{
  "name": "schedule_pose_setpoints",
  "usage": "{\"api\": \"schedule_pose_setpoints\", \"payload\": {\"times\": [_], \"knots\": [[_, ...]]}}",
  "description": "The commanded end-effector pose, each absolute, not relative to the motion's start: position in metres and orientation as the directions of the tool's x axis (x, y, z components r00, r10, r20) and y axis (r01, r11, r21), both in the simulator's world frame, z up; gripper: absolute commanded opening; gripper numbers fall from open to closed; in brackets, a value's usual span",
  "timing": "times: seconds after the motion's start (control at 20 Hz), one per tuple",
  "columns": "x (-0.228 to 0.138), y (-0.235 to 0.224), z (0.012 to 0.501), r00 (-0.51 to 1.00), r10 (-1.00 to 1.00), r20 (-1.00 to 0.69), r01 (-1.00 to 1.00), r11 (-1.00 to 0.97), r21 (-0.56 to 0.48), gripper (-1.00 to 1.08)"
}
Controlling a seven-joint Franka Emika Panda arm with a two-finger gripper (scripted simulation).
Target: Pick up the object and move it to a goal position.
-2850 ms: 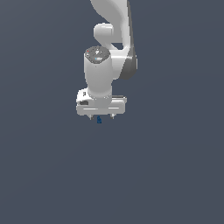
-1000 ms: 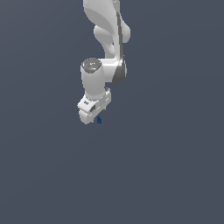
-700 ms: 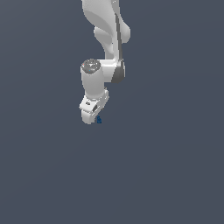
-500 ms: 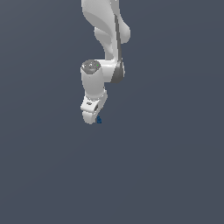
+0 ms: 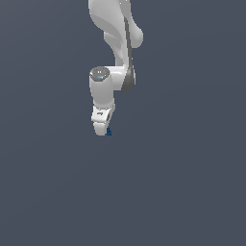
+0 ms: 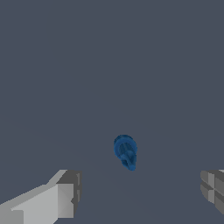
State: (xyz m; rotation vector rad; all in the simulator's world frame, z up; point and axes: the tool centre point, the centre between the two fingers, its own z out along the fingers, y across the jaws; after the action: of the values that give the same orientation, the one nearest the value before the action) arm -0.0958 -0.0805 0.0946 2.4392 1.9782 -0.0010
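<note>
While the pincer (image 6: pixel 138 197) is spread wide above the small blue object (image 6: pixel 125 151) on the tabletop (image 5: pixel 192 192), nothing is grasped yet, so pickup and transport both remain.

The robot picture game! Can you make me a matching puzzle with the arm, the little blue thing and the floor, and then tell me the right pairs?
Column one:
1. robot arm
2. blue object
3. gripper
4. ground

Column two:
A. plain dark grey
B. white, comes down from the top of the exterior view
C. open, fingers wide apart
D. tiny, dark blue, lies between the fingers, touched by neither

Pairs: 1-B, 2-D, 3-C, 4-A
</note>
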Motion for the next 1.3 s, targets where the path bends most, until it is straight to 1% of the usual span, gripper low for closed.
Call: {"api": "schedule_pose_setpoints", "payload": {"times": [0.0,0.45,0.95,1.25], "knots": [[-0.097,-0.081,0.093,0.183,0.983,-0.001,0.983,-0.183,0.0,1.0],[-0.098,-0.081,0.09,0.172,0.985,0.0,0.985,-0.172,0.0,1.0],[-0.1,-0.081,0.052,0.168,0.986,0.0,0.986,-0.168,0.0,1.0],[-0.099,-0.081,0.042,0.168,0.986,0.0,0.986,-0.168,0.0,1.0]]}}
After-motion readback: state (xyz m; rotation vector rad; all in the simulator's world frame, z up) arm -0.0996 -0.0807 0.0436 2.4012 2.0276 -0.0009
